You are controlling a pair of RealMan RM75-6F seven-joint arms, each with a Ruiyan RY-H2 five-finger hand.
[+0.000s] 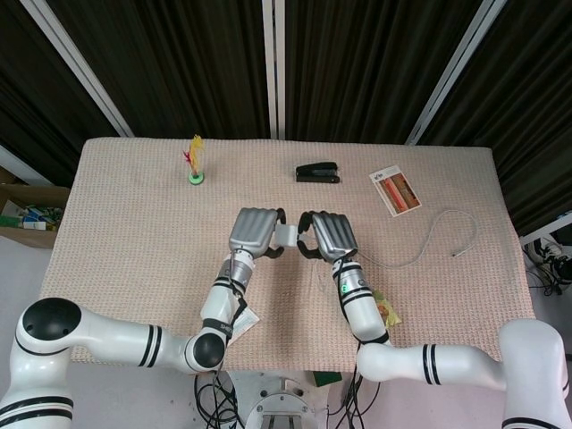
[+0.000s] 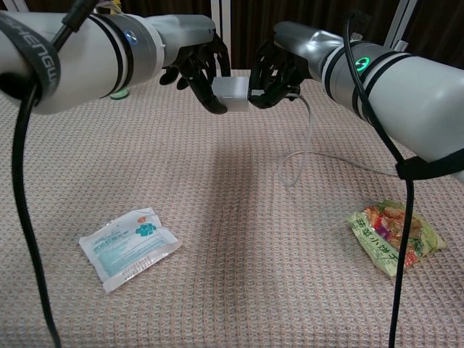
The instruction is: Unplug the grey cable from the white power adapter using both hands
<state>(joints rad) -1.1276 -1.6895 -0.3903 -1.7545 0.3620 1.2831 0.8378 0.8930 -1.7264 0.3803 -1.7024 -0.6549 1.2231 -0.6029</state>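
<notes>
L robot hand (image 2: 199, 69): clamped on white power adapter (image 2: 230, 92), held up above bench (image 2: 217, 217), mid
R robot hand (image 2: 275, 72): fingers pinched on grey cable (image 2: 301, 148) at plug end, right beside adapter
Cable: hangs down, trails R across bench

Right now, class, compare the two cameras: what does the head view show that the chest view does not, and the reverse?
Only the head view shows the black stapler, the card, the whole feathered shuttlecock and the cable's far free end. Only the chest view shows the whole blue-and-white sachet and the whole snack packet. Both show the left hand holding the white adapter, the right hand at its plug side, and the grey cable.
</notes>
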